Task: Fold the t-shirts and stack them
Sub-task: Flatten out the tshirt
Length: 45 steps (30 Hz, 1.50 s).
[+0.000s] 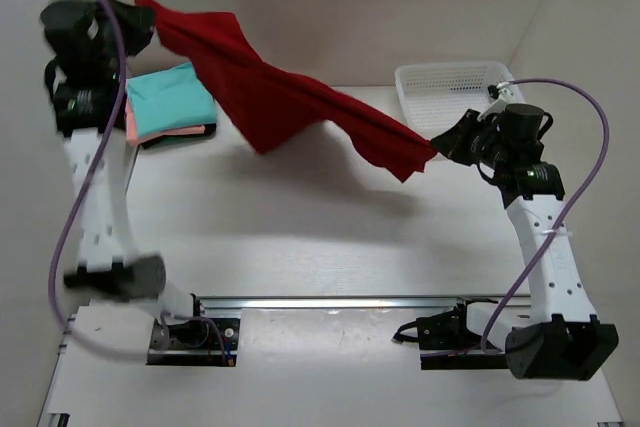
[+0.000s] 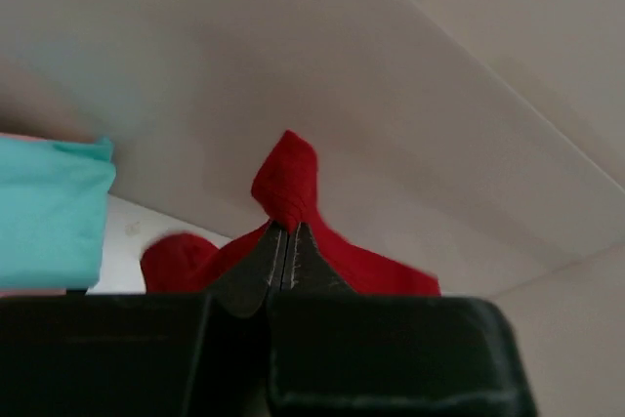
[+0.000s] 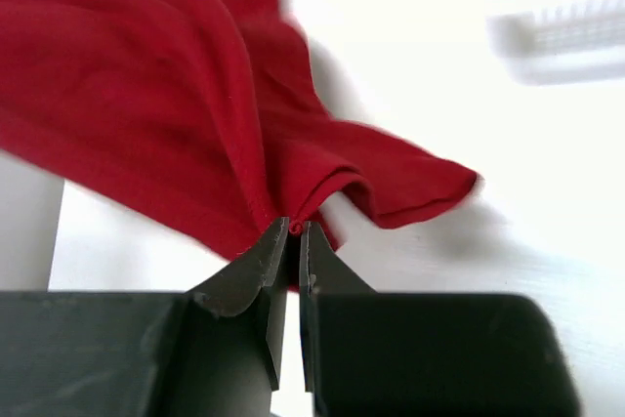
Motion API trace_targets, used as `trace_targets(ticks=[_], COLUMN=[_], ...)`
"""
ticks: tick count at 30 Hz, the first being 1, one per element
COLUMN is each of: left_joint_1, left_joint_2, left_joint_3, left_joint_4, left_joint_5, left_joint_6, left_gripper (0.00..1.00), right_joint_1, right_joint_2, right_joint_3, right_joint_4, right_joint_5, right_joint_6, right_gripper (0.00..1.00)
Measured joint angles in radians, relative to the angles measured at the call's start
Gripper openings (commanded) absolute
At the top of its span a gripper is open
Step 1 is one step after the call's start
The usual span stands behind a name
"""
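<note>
From above, the dark red t-shirt (image 1: 290, 97) hangs stretched over the surface (image 1: 300, 217), between the left end effector (image 1: 140, 19) at ten o'clock and the right end effector (image 1: 437, 144) at three. The left wrist view shows that end effector pinching a red fold. The right wrist view shows the other pinching the shirt's edge.

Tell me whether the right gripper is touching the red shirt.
Touching. The right wrist view shows the right gripper pinched shut on a bunched edge of the red shirt, cloth caught between its tips.

White mesh basket (image 1: 440, 75) at the table's (image 1: 300, 247) far right corner
</note>
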Motion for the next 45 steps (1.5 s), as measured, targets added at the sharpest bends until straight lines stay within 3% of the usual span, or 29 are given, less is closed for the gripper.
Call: trace_targets(ticks=[2,4,6,8,11,13,15,18,23,26,28,30,39,42,44,45], left_joint_1=[-0.006,-0.109,-0.19,-0.177,-0.179,-0.193,-0.198,-0.198,-0.197,-0.194,-0.192,-0.188,-0.182,-0.18,-0.178,-0.176], left_joint_2=[-0.236,-0.482,-0.722,-0.962,-1.162,-1.208,-1.213,-1.256,-1.292,-1.271,-1.246,-1.224,-1.17,-1.166,-1.167,-1.167], left_joint_3=[-0.143,-0.357,-0.602,-0.911,-1.282,-1.513,-1.634,-1.703,-1.704,-1.704,-1.704,-1.704,-1.701,-1.698,-1.696,-1.696], left_joint_4=[-0.035,-0.011,-0.018,-0.008,-0.019,-0.098,-0.172,-0.256,-0.238,-0.227,-0.216,-0.205,-0.18,-0.172,-0.162,-0.153], left_joint_5=[-0.06,-0.093,-0.077,-0.085,-0.097,-0.098,-0.1,-0.099,-0.093,-0.086,-0.083,-0.078,-0.069,-0.069,-0.069,-0.069], left_joint_6=[0.038,0.07,0.072,0.044,-0.015,-0.059,-0.085,-0.105,-0.108,-0.105,-0.099,-0.092,-0.066,-0.063,-0.062,-0.062], left_gripper=[0.0,0.0,0.0,0.0,0.0,0.0,0.0,0.0,0.0,0.0,0.0,0.0,0.0,0.0,0.0,0.0], right_joint_1=[-0.003,-0.003,-0.004,-0.009,-0.003,0.01,0.035,0.071,0.133,0.179,0.206,0.235,0.346,0.356,0.339,0.319], right_joint_2=[-0.043,-0.078,-0.099,-0.091,-0.075,-0.077,-0.089,-0.14,-0.185,-0.186,-0.187,-0.185,-0.024,0.02,0.033,0.035], right_joint_3=[-0.013,-0.067,-0.159,-0.28,-0.39,-0.424,-0.433,-0.454,-0.537,-0.585,-0.606,-0.615,-0.615,-0.624,-0.639,-0.643], right_joint_4=[0.012,0.02,0.012,-0.014,-0.079,-0.136,-0.166,-0.173,-0.197,-0.228,-0.253,-0.281,-0.331,-0.31,-0.29,-0.286], right_joint_5=[0.0,0.002,0.004,-0.006,-0.003,0.013,0.024,0.024,0.053,0.102,0.139,0.18,0.281,0.287,0.285,0.277], right_joint_6=[0.0,-0.004,-0.005,-0.007,-0.003,0.0,0.002,0.018,0.056,0.087,0.107,0.127,0.2,0.206,0.203,0.201], right_gripper=[0.0,0.0,0.09,0.33,0.36,0.36,0.37,0.4,0.43,0.53,0.66,0.7,0.74,0.64,0.4,0.38])
